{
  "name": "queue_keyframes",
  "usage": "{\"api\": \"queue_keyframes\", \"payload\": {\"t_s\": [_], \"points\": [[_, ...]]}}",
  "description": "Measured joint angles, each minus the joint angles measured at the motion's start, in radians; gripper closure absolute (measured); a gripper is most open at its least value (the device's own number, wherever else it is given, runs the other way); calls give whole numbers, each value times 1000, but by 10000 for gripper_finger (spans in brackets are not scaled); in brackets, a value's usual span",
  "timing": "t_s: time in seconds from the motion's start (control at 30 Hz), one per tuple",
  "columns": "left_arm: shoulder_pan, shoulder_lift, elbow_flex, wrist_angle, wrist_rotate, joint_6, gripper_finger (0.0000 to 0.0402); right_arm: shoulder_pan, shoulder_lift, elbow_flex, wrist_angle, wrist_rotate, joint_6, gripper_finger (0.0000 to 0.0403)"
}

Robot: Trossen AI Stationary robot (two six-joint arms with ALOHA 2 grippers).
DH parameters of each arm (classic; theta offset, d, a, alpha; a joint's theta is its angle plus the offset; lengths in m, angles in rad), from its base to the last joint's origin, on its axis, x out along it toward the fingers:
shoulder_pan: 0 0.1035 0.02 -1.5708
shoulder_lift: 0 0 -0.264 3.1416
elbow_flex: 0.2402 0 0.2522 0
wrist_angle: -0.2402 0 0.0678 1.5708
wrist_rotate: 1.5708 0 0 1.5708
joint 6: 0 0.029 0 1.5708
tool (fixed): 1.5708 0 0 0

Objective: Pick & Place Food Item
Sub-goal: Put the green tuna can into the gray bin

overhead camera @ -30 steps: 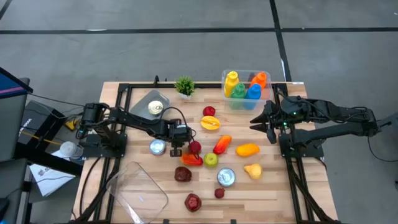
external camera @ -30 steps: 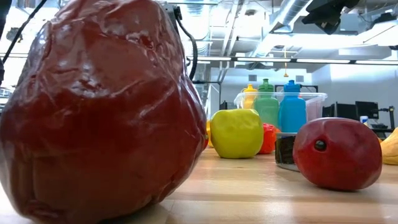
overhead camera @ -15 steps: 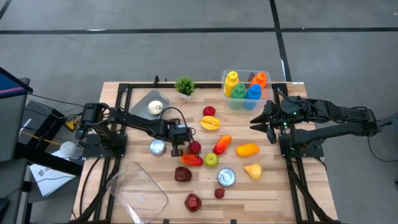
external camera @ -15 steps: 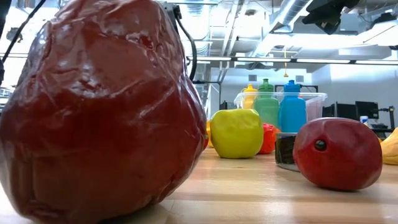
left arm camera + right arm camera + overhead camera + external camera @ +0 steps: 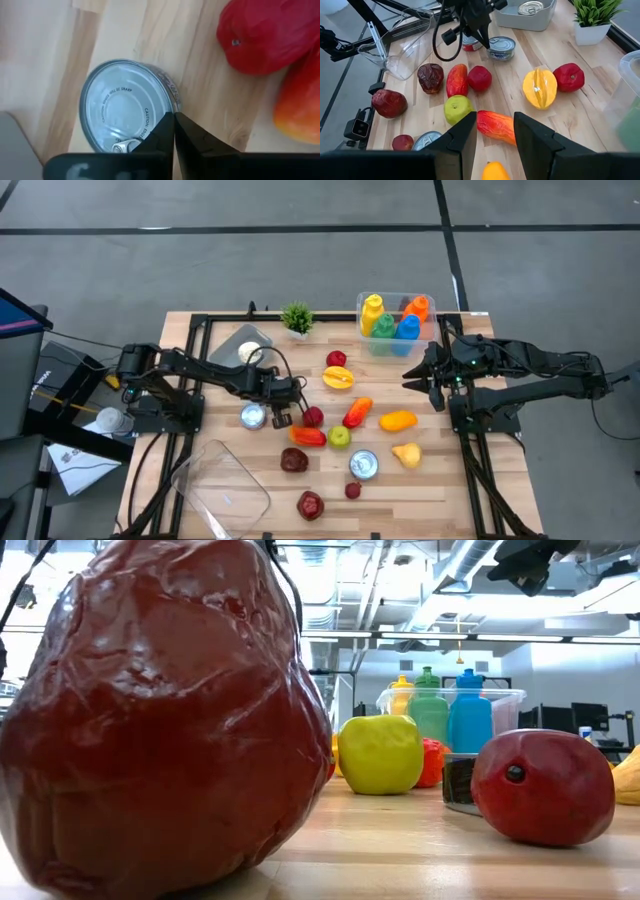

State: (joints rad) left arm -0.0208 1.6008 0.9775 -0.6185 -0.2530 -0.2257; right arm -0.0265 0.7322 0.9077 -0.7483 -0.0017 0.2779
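Four tins (image 5: pixel 253 416); left fingers (image 5: pixel 173 131) pressed together; right fingers (image 5: pixel 470 132) apart, empty.

Four cans (image 5: pixel 253 416), four bottles (image 5: pixel 372 312), perhaps eleven fruit pieces (image 5: pixel 398 420), one plant (image 5: pixel 296 318).

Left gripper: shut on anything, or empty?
Shut on the rim of a tin can. In the left wrist view the left gripper has its fingers pressed together with the rim of the tin can between them.
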Motion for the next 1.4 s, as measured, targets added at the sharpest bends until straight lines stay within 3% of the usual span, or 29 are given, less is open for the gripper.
{"api": "queue_keyframes", "payload": {"t_s": [0.47, 0.73, 0.9, 1.13, 1.4], "points": [[0, -107, 2, 7, -26, -86, 401, 0, 0, 0, 0, 1, 0, 281], [19, -253, 5, -32, -152, -163, 401, 0, 0, 0, 0, 2, 0, 281], [81, -345, 5, -190, -238, -253, 401, 0, 0, 0, 0, 2, 0, 281], [212, -404, 5, -422, -248, -310, 401, 0, 1, 0, 0, 3, 0, 281], [336, -403, -83, -461, -199, -310, 401, 0, 1, 0, 0, 3, 1, 281]]}}
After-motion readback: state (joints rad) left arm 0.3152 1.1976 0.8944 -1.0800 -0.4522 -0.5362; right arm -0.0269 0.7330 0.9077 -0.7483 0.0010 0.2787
